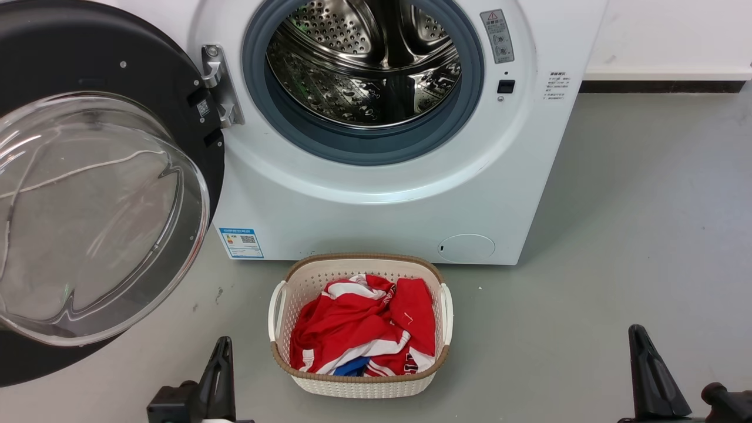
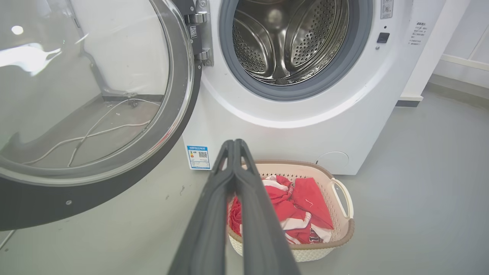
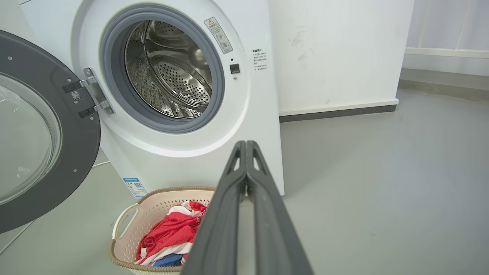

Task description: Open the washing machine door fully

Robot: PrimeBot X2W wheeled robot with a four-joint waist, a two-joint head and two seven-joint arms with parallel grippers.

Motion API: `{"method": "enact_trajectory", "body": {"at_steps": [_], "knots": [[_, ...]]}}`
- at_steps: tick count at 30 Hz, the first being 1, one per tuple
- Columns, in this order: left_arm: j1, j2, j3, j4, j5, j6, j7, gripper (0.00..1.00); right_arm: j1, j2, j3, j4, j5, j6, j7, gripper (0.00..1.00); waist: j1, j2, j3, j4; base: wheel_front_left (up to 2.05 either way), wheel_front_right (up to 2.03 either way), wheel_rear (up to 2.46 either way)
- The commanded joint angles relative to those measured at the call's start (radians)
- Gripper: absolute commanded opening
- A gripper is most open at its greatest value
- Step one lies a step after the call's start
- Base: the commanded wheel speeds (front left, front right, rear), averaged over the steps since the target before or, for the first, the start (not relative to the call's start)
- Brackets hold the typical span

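Black-rimmed, swung wide left of the steel drum (image 1: 364,64): washing machine door (image 1: 100,194). Pinched together, empty, low and clear of it: left gripper (image 1: 223,343), right gripper (image 1: 637,332). For any swing left, press 1 closed gripper on its inner face, push slowly, stop at the limit of the hinge (image 1: 220,85).

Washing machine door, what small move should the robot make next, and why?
Probably a gentle outward nudge on the washing machine door with the shut left gripper, just to check it's at its stop. It already hangs clear of the drum opening, and the right gripper is shut, touching nothing.
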Motion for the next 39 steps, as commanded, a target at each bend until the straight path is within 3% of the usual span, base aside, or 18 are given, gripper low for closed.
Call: {"method": "enact_trajectory", "body": {"at_steps": [1,39], "knots": [[-0.022,0.0,0.012,-0.007,-0.062,-0.007,0.015,0.0,-0.013,-0.004,0.002,-0.008,0.065,0.0,0.007,0.0,0.0001,-0.0001,0.0,0.0,0.0,0.0,0.0],[-0.112,0.0,0.063,0.033,-0.726,-0.067,0.172,0.0,-0.147,-0.031,0.013,0.099,0.711,0.0,0.14,0.0,0.0001,-0.0001,0.002,-0.006,0.0,0.0,0.0]]}}
